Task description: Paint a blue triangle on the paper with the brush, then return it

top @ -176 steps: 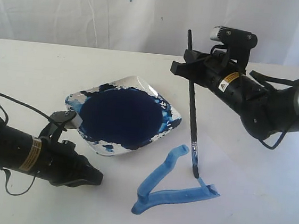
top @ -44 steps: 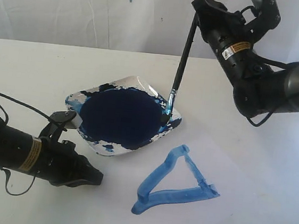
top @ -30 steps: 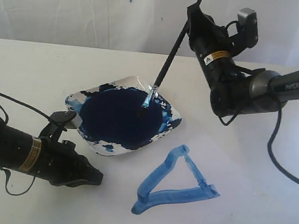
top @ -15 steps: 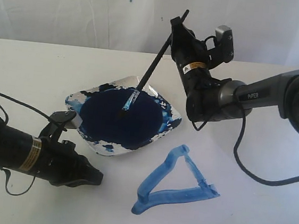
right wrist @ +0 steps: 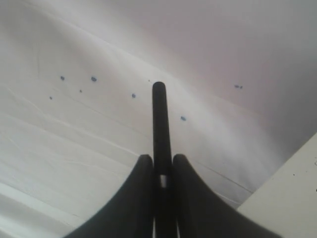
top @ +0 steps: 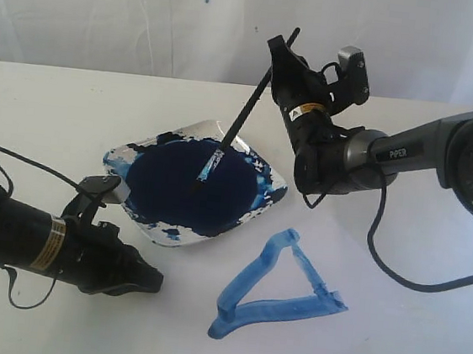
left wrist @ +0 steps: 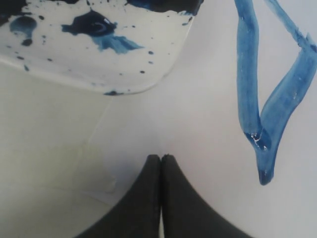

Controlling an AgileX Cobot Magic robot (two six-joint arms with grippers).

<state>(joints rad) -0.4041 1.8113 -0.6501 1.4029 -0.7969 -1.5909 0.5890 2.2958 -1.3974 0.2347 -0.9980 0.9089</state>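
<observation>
My right gripper [top: 276, 56] is shut on the upper handle of the black brush [top: 241, 118], which slants down to the left. The brush's blue-stained tip rests in the dark navy pool of the white dish [top: 277, 181]. In the right wrist view the brush handle [right wrist: 159, 119] sticks out past the gripper [right wrist: 159, 159]. The light-blue triangle [top: 250, 287] lies wet on the white paper [top: 390, 328], near the dish. My left gripper [top: 154, 280] lies low beside the dish's near corner, shut and empty. The left wrist view shows this gripper [left wrist: 160, 157], the dish rim [left wrist: 148, 74] and a triangle corner [left wrist: 260, 134].
A white backdrop sheet [top: 110, 11] hangs behind the table. Small blue specks [right wrist: 94, 79] dot it in the right wrist view. A black cable [top: 18, 158] trails from the left arm across the table. Another cable [top: 381, 251] loops from the right arm over the paper.
The right arm lifted the brush off the finished triangle, swung it left over the dish and lowered its tip into the navy pool. The left arm has not moved.
</observation>
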